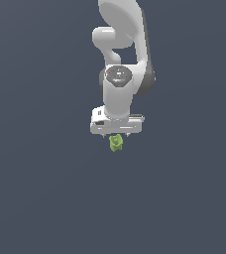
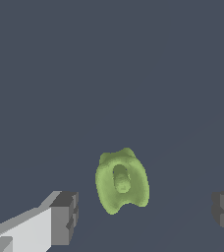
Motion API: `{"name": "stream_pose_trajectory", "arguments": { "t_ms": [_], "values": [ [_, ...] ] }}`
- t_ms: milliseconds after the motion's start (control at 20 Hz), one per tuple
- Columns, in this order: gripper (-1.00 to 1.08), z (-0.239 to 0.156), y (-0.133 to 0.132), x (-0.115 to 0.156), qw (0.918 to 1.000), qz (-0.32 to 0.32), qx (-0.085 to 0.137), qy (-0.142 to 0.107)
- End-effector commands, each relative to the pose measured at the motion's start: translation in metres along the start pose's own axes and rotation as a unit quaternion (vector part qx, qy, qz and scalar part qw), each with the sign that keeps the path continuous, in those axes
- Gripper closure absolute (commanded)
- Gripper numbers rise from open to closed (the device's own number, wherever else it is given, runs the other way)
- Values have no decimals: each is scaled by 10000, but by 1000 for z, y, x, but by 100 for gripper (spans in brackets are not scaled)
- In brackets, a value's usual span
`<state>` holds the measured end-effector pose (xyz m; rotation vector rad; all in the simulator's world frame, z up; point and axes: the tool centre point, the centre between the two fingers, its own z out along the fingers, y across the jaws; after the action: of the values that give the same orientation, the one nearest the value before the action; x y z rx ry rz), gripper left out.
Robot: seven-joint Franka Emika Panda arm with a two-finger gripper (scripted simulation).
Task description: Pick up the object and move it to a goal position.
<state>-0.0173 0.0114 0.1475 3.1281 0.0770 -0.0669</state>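
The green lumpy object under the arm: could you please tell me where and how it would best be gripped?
Probably across the green object's rounded middle, descending from above. The open fingers already flank it with gaps, and its body looks narrower than their spread.

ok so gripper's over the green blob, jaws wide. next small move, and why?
Probably lower straight down, then close. In the wrist view the lime-green blob lies between the two fingers, with open gaps on both sides, so nothing is gripped yet. In the exterior view the gripper sits right above the blob, so alignment looks about right. How much height remains is hard to tell.
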Motion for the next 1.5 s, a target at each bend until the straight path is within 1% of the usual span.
{"name": "stream_pose_trajectory", "arguments": {
  "t_ms": [0,150,450,600,1000,1250,1450],
  "values": [
    [-92,0,0,0,10000,0,0,0],
    [-92,0,5,0,10000,52,-6,3],
    [-92,0,33,0,9993,362,-41,18],
    [-92,0,37,0,9991,413,-46,19],
    [-92,10,29,-4,9999,145,-35,48],
    [-92,27,17,-11,9995,-300,-17,101],
    [-92,42,6,-19,9972,-734,3,157]
  ]
}}
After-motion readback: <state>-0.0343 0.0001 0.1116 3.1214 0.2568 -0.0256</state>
